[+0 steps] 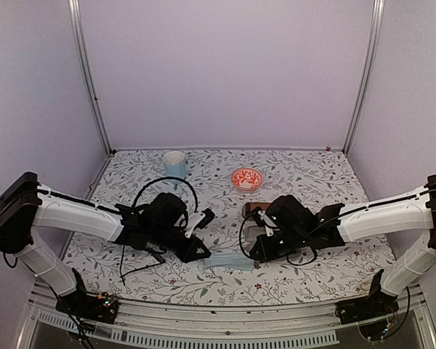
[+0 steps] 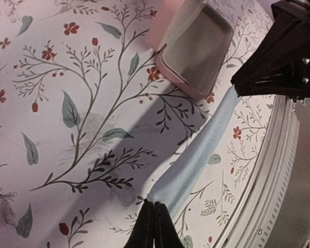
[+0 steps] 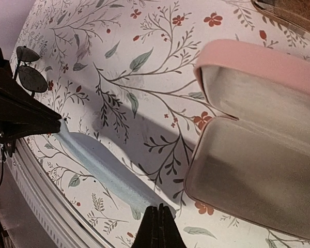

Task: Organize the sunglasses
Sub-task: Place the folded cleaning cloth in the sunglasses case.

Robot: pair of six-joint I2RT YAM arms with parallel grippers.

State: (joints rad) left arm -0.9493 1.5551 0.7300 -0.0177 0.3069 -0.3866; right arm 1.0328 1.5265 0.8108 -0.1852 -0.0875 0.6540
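**Clerk:** Entry one, nearest the front edge of the table [image 1: 312,182]?

**Checker:** A light blue cloth [image 2: 196,155] is listed, drawn out left to right along that edge. One end is pinched by the left gripper [image 2: 154,219], its fingers pressed together on the fabric. The other end is pinched in the same way by the right gripper [image 3: 158,222].

**Clerk:** Entry two, the goods to be organized?

**Checker:** The black sunglasses [image 3: 30,76] are entered as lying on the table just past the left gripper, on its outer side and away from the right arm. Two dark lenses are seen side by side, but their long axis is not settled by these views. The left arm is judged much the nearer. The pink pair is not made out in any view.

**Clerk:** What is asked of the coming move?

**Checker:** Both grippers are taken up by the cloth. It is judged that the cloth must be let go before the sunglasses can be reached, and that the reach would run leftward from the left fingers.

**Clerk:** Further back?

**Checker:** A pink case [image 3: 258,155] is recorded open just beyond the cloth's right end, with nothing seen inside it. Behind it a brown case [image 1: 256,209] is noted, then a red bowl [image 1: 246,178]. A pale blue cup [image 1: 174,164] is farthest.
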